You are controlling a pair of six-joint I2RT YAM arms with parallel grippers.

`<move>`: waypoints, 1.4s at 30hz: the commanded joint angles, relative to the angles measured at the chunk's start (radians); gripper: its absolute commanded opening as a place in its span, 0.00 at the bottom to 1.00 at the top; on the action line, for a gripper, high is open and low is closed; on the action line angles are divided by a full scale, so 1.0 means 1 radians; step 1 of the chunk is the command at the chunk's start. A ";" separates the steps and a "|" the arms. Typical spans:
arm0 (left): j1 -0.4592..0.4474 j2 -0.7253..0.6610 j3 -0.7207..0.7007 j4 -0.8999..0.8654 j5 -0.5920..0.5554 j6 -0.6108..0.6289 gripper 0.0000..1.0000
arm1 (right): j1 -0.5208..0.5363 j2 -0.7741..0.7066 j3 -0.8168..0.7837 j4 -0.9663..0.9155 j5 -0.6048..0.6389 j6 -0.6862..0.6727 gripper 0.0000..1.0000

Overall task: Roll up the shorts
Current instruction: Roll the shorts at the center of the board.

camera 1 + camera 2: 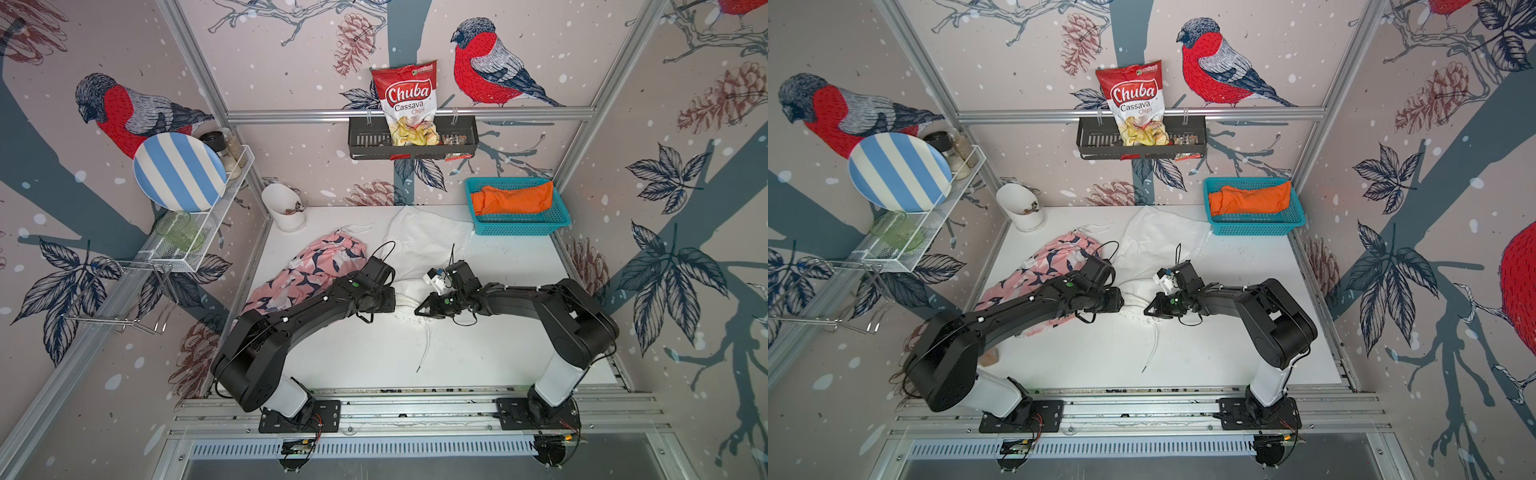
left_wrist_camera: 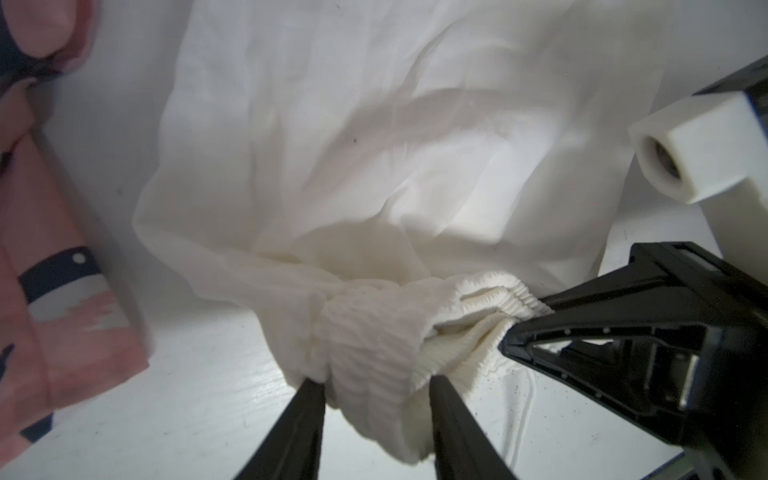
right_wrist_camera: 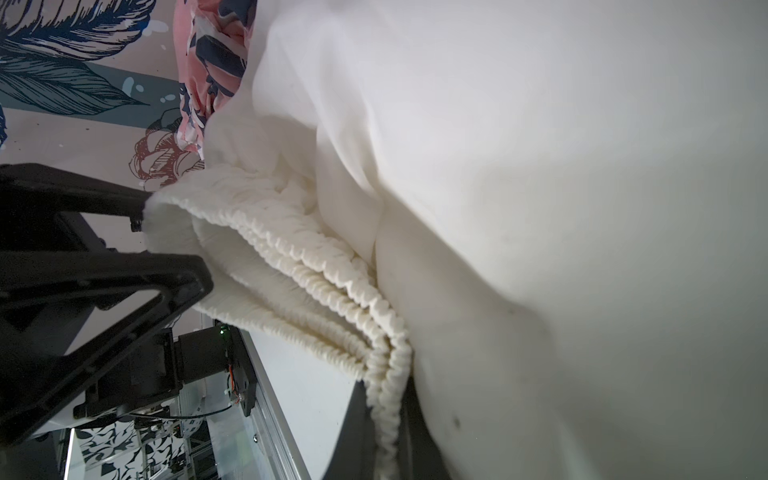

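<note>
Bare white table is showing in lower centre frame. The left arm is lying across the pink shorts centre-left, hiding part of them. A striped plate is sitting upper left and a chips bag is standing top centre. A teal basket upper right is holding the bundled orange shorts. The white shorts are spreading mid-frame, wrinkled, with the waistband bunching into a ridged wad. The left gripper is straddling that wad with fingers half apart. The right gripper is pinching its elastic edge, jaws nearly closed. A drawstring is trailing below.
</note>
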 commanded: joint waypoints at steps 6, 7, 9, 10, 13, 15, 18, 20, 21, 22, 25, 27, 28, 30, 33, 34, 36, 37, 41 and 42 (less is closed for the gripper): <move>0.025 0.173 0.078 0.026 -0.086 0.052 0.15 | -0.001 0.007 0.017 -0.117 0.083 -0.036 0.03; 0.030 0.195 0.079 0.031 -0.085 0.058 0.14 | 0.000 0.005 0.018 -0.127 0.106 -0.040 0.07; 0.037 0.253 0.082 0.040 -0.081 0.074 0.12 | 0.005 -0.008 0.021 -0.144 0.149 -0.054 0.09; 0.040 0.277 0.083 0.043 -0.078 0.079 0.12 | 0.012 -0.017 0.025 -0.155 0.173 -0.062 0.11; 0.041 0.331 0.082 0.055 -0.060 0.095 0.11 | 0.046 -0.066 0.057 -0.241 0.366 -0.117 0.26; 0.039 0.342 0.077 0.067 -0.045 0.103 0.11 | 0.087 -0.108 0.093 -0.314 0.537 -0.173 0.40; 0.040 0.335 0.062 0.080 -0.030 0.106 0.12 | 0.155 -0.141 0.147 -0.383 0.732 -0.258 0.47; 0.039 0.330 0.056 0.085 -0.022 0.112 0.13 | 0.194 -0.139 0.184 -0.394 0.768 -0.325 0.51; 0.040 0.328 0.054 0.085 -0.020 0.112 0.13 | 0.208 -0.135 0.203 -0.387 0.755 -0.353 0.54; 0.040 0.326 0.054 0.085 -0.018 0.112 0.13 | 0.212 -0.126 0.216 -0.377 0.731 -0.373 0.56; 0.039 0.322 0.054 0.085 -0.011 0.116 0.13 | 0.212 -0.072 0.263 -0.350 0.652 -0.418 0.58; 0.040 0.318 0.053 0.084 -0.007 0.113 0.14 | 0.212 -0.037 0.289 -0.339 0.597 -0.442 0.60; 0.039 0.315 0.053 0.085 -0.006 0.113 0.14 | 0.211 -0.024 0.294 -0.329 0.580 -0.449 0.61; 0.039 0.309 0.051 0.086 -0.002 0.109 0.15 | 0.212 0.008 0.303 -0.322 0.562 -0.461 0.61; 0.041 0.300 0.050 0.089 0.004 0.105 0.16 | 0.212 0.038 0.304 -0.320 0.548 -0.463 0.56; 0.041 0.298 0.049 0.091 0.007 0.104 0.16 | 0.212 0.041 0.300 -0.318 0.549 -0.459 0.53; 0.041 0.295 0.052 0.093 0.009 0.099 0.16 | 0.212 0.047 0.289 -0.310 0.547 -0.448 0.45; 0.041 0.295 0.054 0.092 0.009 0.098 0.17 | 0.212 0.047 0.284 -0.305 0.546 -0.442 0.39; 0.041 0.263 0.056 0.083 -0.009 0.084 0.22 | 0.210 0.034 0.265 -0.287 0.525 -0.394 0.03; 0.041 0.245 0.053 0.079 -0.020 0.077 0.26 | 0.211 0.029 0.260 -0.281 0.501 -0.376 0.00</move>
